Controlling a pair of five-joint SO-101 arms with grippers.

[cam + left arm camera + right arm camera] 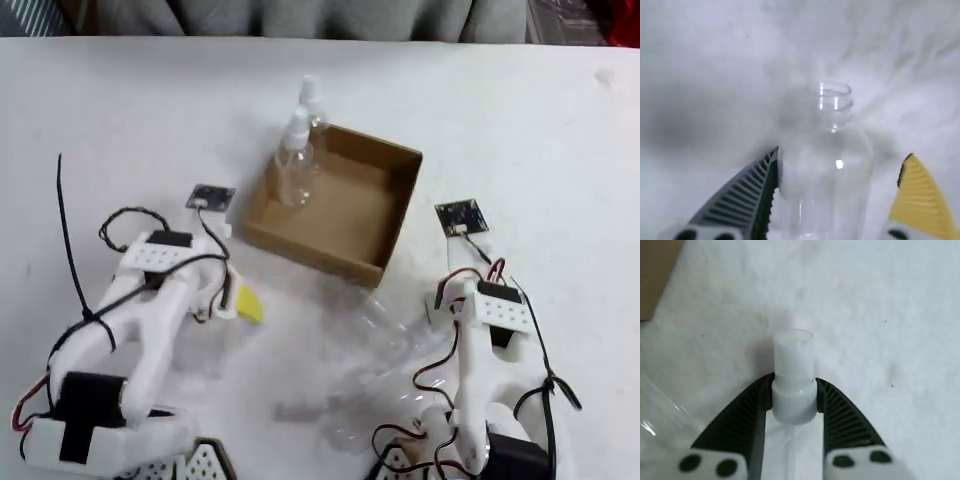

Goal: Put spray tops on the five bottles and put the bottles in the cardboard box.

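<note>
Clamping a white spray top (pixel 793 355), the right gripper (pixel 794 381) is closed tight on its collar above the table (pixel 890 300). The left gripper (pixel 842 155) is spread wide around an uncapped bottle (pixel 822 185). Clear bottles (pixel 385 335) lie between the arms. Beyond them is the box (pixel 310 250), with two capped bottles (pixel 295 165) at its far-left corner.

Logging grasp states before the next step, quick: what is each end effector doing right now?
Left end effector: open, straddling an uncapped bottle.
Right end effector: closed on a spray top.
</note>
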